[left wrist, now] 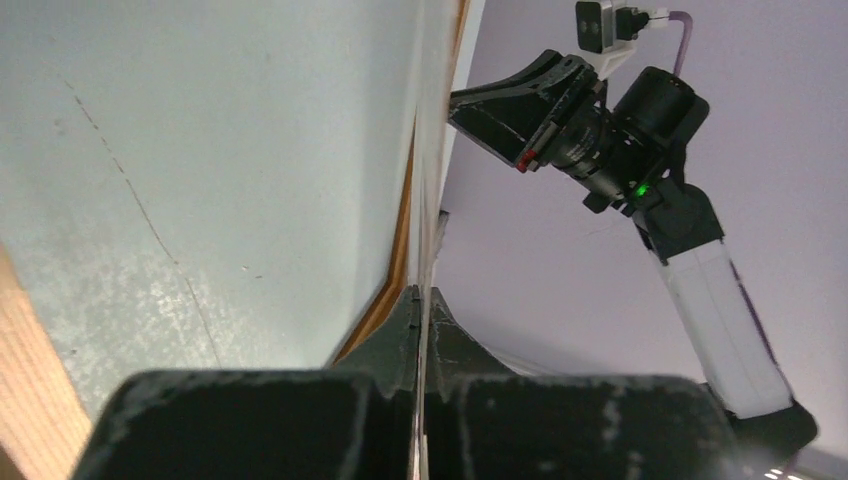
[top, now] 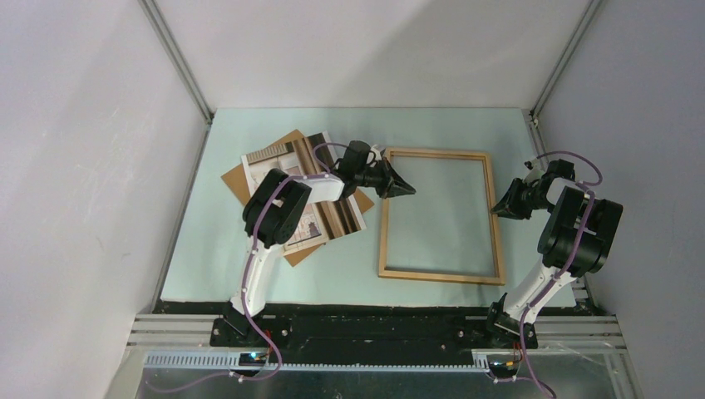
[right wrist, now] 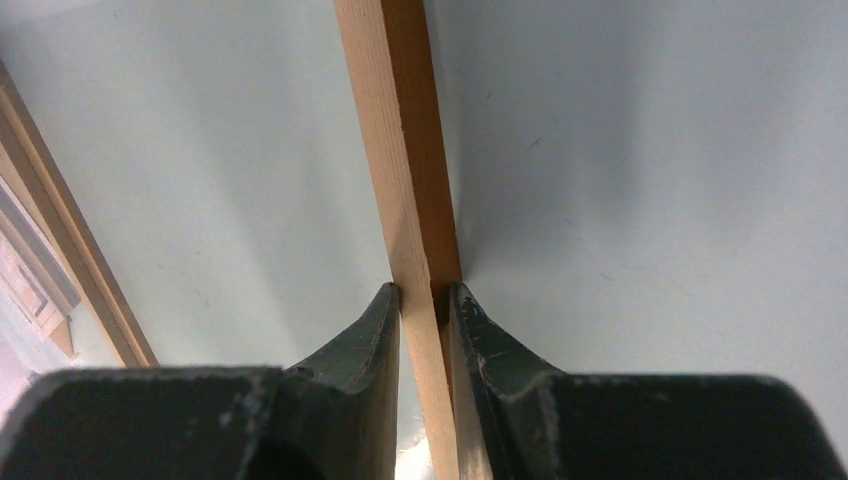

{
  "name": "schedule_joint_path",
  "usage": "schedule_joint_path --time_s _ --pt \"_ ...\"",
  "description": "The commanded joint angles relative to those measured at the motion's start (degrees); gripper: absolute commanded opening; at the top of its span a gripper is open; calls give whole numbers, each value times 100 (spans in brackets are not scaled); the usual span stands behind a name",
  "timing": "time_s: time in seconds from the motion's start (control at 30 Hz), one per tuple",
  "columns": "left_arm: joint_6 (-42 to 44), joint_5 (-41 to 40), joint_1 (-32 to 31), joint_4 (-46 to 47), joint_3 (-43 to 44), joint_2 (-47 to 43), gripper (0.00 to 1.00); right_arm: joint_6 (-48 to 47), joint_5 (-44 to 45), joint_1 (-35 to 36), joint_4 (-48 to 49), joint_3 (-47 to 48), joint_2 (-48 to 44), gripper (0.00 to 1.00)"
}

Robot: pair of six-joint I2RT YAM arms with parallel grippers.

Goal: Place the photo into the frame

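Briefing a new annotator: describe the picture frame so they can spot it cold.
On the pale green table mat, look right of centre, between the two arms. The thin light-wood rectangular picture frame sits there, the right end effector clamped on its right rail. Unlike the solid brown backing board and printed photo stacked at left, it is an open outline with mat showing through.

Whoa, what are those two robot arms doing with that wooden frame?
The right end effector is pinching the right side of the empty frame, which sits on the table. The left end effector is shut, with its tip at the frame's left side. The photo isn't in yet. It lies on a brown board off to the left.
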Motion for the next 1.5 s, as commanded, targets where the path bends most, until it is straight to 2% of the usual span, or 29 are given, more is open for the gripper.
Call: schedule_joint_path --time_s 0.0,0.33,0.73,1.2,1.47 --pt "486 113 -255 -173 160 -8 2 143 -557 102 -341 66 78 23" --pt "1096 -55 -180 -739 352 91 14 115 -503 232 -374 61 20 23" --pt "1451 -219 -118 -1106 363 74 18 131 -412 396 -339 62 -17 23" --pt "2033 -431 -82 -1550 513 -89 34 122 -404 414 -307 65 13 23" --pt "2281 -593 -71 -1822 629 -142 38 119 -394 432 -308 62 -12 24"
